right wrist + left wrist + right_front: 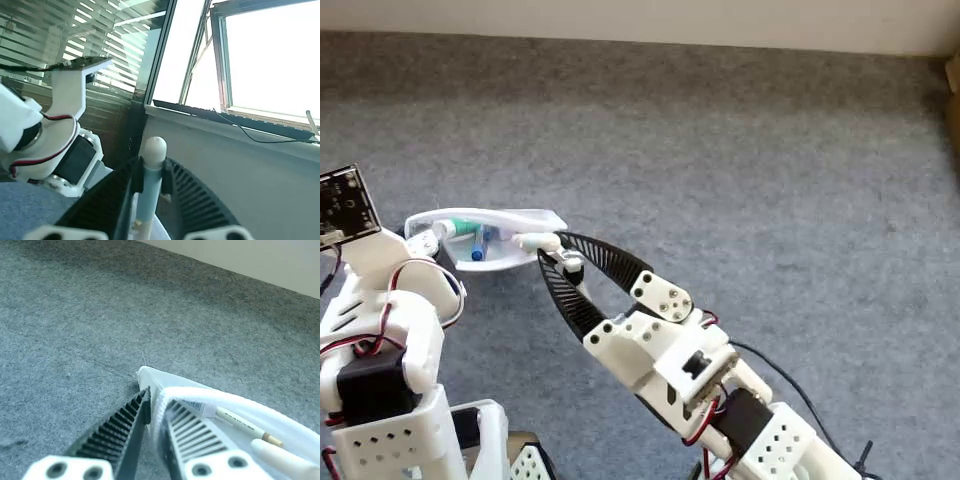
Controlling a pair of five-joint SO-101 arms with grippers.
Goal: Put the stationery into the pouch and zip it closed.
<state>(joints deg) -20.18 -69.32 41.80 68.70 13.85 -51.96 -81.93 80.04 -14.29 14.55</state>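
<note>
Your table [750,150] wears rough, matt grey cloth. The pouch [525,218] looks like smooth, faintly glossy white plastic. The left end effector [156,400] and the right end effector [152,169] have ribbed, matt black plastic fingers. The pen [154,149] is smooth, pale plastic.

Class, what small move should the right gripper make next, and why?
Probably ease the right gripper a little deeper toward the pouch before releasing: it grips a white pen just at the open mouth, whose rim the left gripper pinches.

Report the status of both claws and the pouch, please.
Left claw shut on pouch rim. Right claw shut on a pen at the pouch mouth. Other pens inside, pouch open. Nothing in the way.
</note>
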